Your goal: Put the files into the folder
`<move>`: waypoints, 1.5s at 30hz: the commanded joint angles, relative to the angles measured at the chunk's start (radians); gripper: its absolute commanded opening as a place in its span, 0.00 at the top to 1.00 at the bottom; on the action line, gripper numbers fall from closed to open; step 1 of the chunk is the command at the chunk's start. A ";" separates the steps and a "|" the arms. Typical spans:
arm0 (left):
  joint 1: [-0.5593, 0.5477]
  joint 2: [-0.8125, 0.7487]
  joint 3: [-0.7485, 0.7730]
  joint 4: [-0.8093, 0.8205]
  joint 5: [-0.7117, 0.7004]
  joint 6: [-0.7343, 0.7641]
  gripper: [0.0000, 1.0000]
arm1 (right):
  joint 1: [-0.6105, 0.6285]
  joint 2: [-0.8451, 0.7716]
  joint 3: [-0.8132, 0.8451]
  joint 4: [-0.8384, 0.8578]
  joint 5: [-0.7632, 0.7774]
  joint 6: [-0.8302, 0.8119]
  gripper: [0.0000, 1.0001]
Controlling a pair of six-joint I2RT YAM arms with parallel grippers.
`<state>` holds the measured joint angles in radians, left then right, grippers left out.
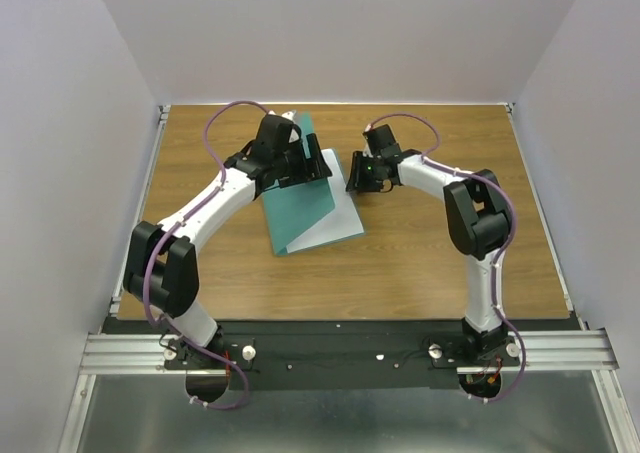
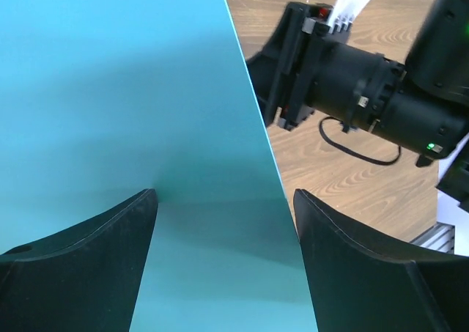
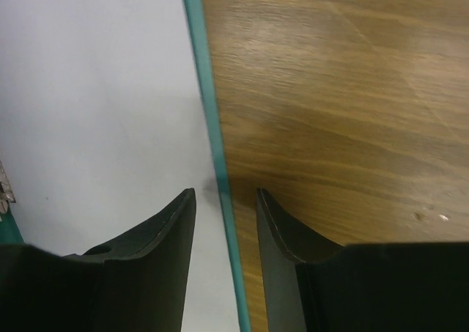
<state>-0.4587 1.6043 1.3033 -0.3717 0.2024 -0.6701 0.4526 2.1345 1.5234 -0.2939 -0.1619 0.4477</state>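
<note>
Ahead of the left tool (image 2: 223,196), whose fingers stand spread wide with nothing between them, the teal cover of the folder (image 2: 110,90) fills the view. Whether the tips touch it cannot be told. Off that tool's right side, across a strip of bare desk (image 2: 330,178), the right arm's wrist (image 2: 366,90) sits close by.

Further right, the right tool (image 3: 222,196) points down with its fingers partly apart. They straddle the folder's thin teal edge without pinching it, with a white sheet of the files (image 3: 95,90) off the left finger and bare wood off the right. Seen from above, the sheet shows out from under the cover on the side facing the right tool, so the files appear to be inside but not yet fully covered.

With neither tool gripping anything, the cover is free to swing and the thin folder could skate on the wood. A nudge from the fingers set astride the edge could push the sheet askew or crease it. The two wrists are so near that they could knock together if either reaches toward the other.
</note>
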 commanded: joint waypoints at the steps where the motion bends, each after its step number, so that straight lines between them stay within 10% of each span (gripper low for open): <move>1: -0.021 0.031 0.059 0.039 0.002 0.033 0.15 | -0.057 -0.088 -0.051 -0.057 0.065 0.035 0.53; 22: -0.041 0.277 0.117 0.232 0.026 0.063 0.12 | -0.157 -0.541 -0.221 -0.057 0.352 0.151 0.26; 27: -0.044 0.091 0.103 0.099 -0.298 0.069 0.11 | -0.158 -0.645 -0.285 -0.057 0.447 0.192 0.00; 36: -0.034 -0.341 -0.145 -0.195 -0.860 -0.155 0.11 | -0.157 -0.863 -0.454 -0.057 0.593 0.226 0.00; 45: 0.061 -0.667 -0.499 -0.165 -0.885 -0.299 0.11 | -0.158 -1.111 -0.677 -0.057 0.706 0.270 0.00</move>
<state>-0.4252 1.0340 0.9215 -0.5255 -0.5812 -0.8597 0.2951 1.1072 0.9268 -0.3477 0.4442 0.6712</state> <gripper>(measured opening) 0.892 0.998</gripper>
